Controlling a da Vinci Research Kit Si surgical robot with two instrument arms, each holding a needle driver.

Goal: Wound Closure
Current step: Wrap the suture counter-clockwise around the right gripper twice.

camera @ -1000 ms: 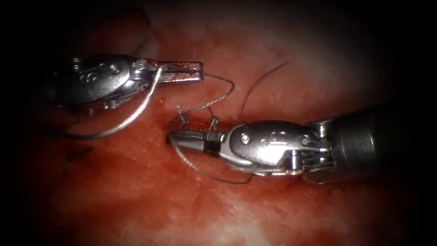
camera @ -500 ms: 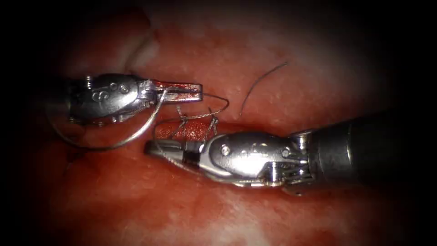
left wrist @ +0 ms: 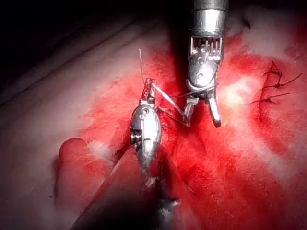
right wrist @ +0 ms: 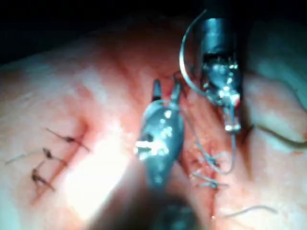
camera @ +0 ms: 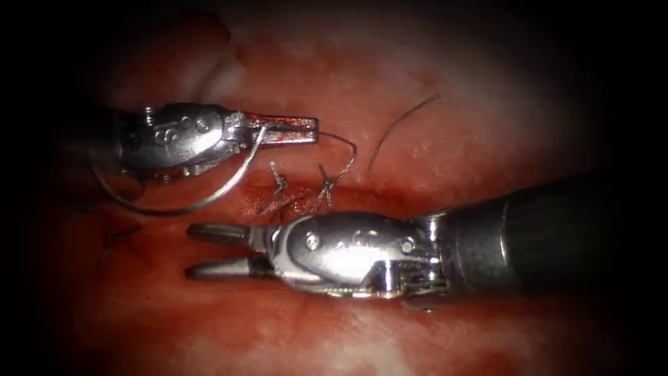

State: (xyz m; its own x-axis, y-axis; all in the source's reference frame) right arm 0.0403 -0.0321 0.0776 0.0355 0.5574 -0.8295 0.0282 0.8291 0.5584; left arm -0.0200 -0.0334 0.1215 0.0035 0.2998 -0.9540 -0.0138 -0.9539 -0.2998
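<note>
In the lower middle of the endoscope frame, nearest the viewer, the right arm's tool (camera: 198,251) enters from the right and lies across the tissue (camera: 229,334), with its jaws spread apart and nothing between them. The right wrist view shows the same forked tips (right wrist: 165,91) parted and empty.

Just above that tool runs the cut (camera: 292,198), dark and wet with red fluid (camera: 390,198). Two knotted stitches (camera: 278,182) cross it, with short cut ends standing up.

Farther back, in the upper left, the left arm's tool (camera: 296,129) has its jaws pressed together on the needle (camera: 209,198), gripping it near its tail end. From the jaws the needle's curve sweeps down and left, above the tissue, not in it. The thread (camera: 344,150) runs from the jaw tips to the right and bends down to the right-hand stitch. A loose strand of thread (camera: 400,125) lies on the tissue in the upper right, well apart from both tools.

There are no containers here.
</note>
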